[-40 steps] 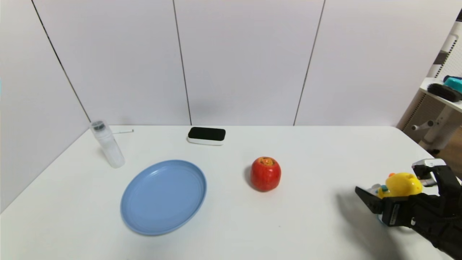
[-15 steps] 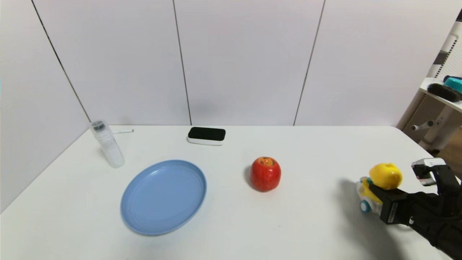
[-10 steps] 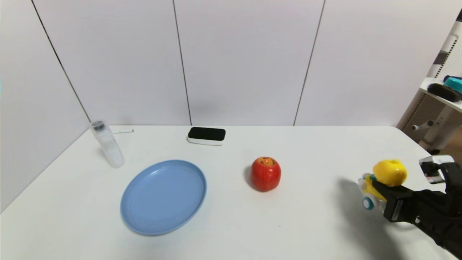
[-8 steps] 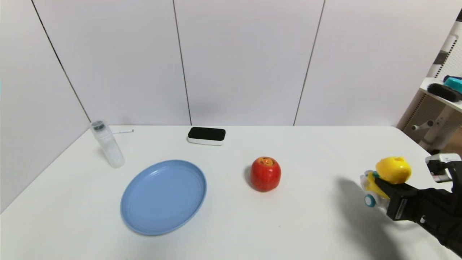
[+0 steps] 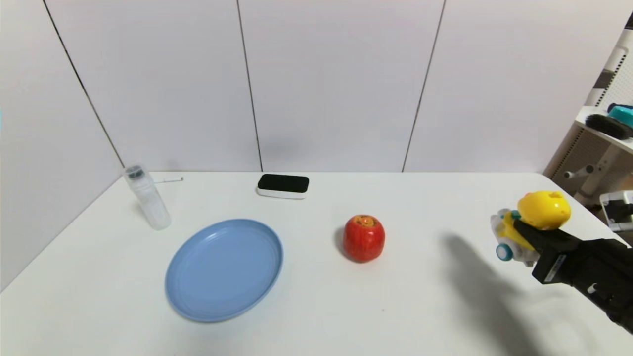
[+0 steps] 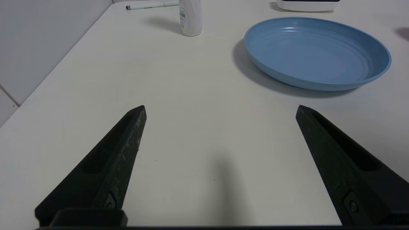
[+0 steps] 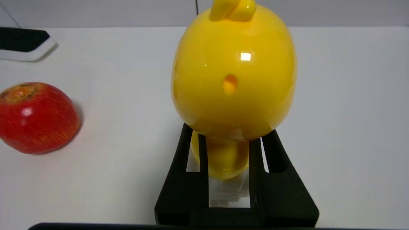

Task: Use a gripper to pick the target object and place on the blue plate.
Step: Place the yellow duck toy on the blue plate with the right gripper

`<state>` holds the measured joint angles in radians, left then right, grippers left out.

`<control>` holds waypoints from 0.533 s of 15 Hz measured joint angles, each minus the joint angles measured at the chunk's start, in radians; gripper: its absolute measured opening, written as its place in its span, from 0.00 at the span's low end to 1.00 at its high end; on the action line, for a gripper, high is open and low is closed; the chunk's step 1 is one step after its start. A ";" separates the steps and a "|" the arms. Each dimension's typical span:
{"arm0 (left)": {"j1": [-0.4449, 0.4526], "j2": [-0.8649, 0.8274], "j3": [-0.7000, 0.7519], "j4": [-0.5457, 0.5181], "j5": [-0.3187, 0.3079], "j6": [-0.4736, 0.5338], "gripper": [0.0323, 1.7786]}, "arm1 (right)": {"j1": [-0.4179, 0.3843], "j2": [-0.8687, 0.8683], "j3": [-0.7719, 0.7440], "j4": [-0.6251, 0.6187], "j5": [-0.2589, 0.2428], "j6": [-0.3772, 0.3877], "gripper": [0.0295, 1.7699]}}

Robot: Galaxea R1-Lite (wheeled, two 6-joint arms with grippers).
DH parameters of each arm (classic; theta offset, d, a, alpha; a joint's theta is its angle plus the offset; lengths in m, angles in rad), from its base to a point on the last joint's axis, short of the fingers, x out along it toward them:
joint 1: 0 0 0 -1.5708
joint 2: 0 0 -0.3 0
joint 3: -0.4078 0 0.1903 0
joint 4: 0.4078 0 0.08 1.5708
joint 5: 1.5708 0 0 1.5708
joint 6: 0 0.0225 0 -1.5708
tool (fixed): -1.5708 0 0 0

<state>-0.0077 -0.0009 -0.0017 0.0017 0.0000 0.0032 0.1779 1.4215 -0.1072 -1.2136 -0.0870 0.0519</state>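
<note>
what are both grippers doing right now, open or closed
Left gripper: open, holding nothing, low over the table.
Right gripper: shut on the toy duck, lifted off the table.

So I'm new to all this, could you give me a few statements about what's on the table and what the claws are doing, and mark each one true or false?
1. The right gripper is clamped on the toy duck. True.
2. The duck is resting on the blue plate. False: it is held above the table near the right edge, and the plate holds nothing.
3. The red apple sits between the plate and the duck in the head view. True.
4. The left gripper is holding the white bottle. False: its jaws are wide open and empty, and the bottle stands farther off.
5. The apple is on the plate. False: it sits on the table beside it.
</note>
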 joint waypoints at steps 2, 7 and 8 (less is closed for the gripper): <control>0.000 0.000 0.000 0.000 0.000 0.000 0.95 | 0.034 -0.001 -0.048 0.001 0.000 0.000 0.19; 0.000 0.000 0.000 0.000 0.000 0.000 0.95 | 0.099 0.038 -0.233 0.034 0.018 -0.003 0.19; 0.000 0.000 0.000 0.000 0.000 0.000 0.95 | 0.106 0.052 -0.290 0.065 0.031 -0.003 0.19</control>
<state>-0.0077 -0.0009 -0.0017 0.0017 -0.0004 0.0028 0.2836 1.4734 -0.3972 -1.1487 -0.0557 0.0494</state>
